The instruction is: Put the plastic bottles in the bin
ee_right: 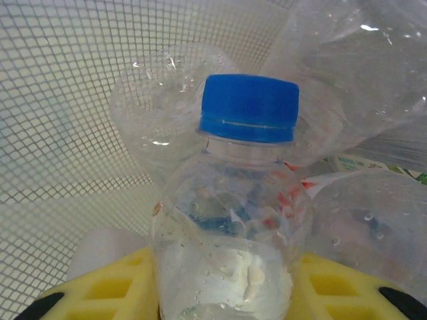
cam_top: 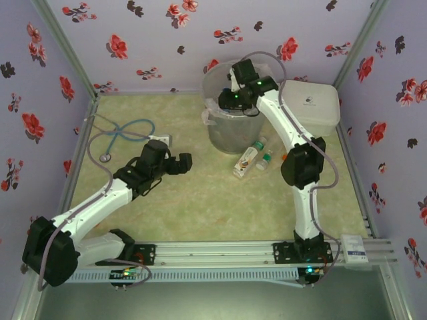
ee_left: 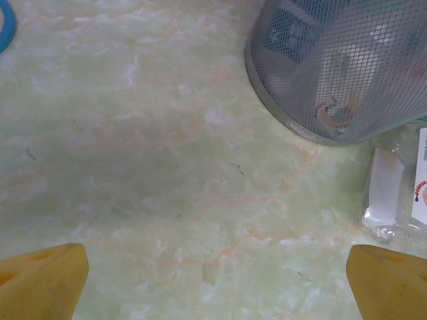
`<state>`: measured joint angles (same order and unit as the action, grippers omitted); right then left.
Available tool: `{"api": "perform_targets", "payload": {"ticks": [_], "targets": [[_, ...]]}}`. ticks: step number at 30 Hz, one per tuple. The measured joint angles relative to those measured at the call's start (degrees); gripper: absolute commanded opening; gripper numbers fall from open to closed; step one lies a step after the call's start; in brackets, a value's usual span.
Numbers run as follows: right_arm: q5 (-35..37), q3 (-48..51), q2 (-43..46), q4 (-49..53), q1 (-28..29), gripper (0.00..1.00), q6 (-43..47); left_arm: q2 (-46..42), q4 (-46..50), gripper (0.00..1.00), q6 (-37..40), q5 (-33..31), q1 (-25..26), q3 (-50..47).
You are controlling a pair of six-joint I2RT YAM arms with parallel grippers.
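One bin [cam_top: 223,133], two pincers, two bottles on the tabletop [cam_top: 200,207] just beside the bin's base: labelled bottle [cam_top: 245,162], green-capped bottle [cam_top: 265,160]. Blue-capped bottle [ee_right: 227,220] is inside the bin among at least three crumpled clear bottles [ee_right: 167,93]. Its long axis runs in line with the right pincer [ee_right: 223,297], cap pointing away from the wrist, body between the yellow fingers [ee_right: 113,290]; can't tell if clenched or released. Left pincer [cam_top: 181,162] released, jaws wide, over bare tabletop near the bin
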<state>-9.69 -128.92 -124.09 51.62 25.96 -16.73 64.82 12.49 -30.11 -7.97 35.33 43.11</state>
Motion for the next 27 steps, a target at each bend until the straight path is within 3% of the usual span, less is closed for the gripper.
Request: {"api": "perform_targets", "payload": {"ticks": [9, 21, 27], "targets": [[-1.51, -3.19, -0.02, 2.8, 0.57, 0.93, -0.59, 0.5, -0.07, 1.0, 0.0, 0.04, 0.0, 0.0], [-3.61, -8.13, 7.34, 6.97, -1.33, 0.97, -2.82, 3.17, -1.36, 1.0, 0.0, 0.7, 0.0, 0.0], [-4.68, 4.31, 22.01, 3.34, -10.93, 0.97, -5.95, 3.17, -1.42, 1.0, 0.0, 0.72, 0.0, -0.13]]}}
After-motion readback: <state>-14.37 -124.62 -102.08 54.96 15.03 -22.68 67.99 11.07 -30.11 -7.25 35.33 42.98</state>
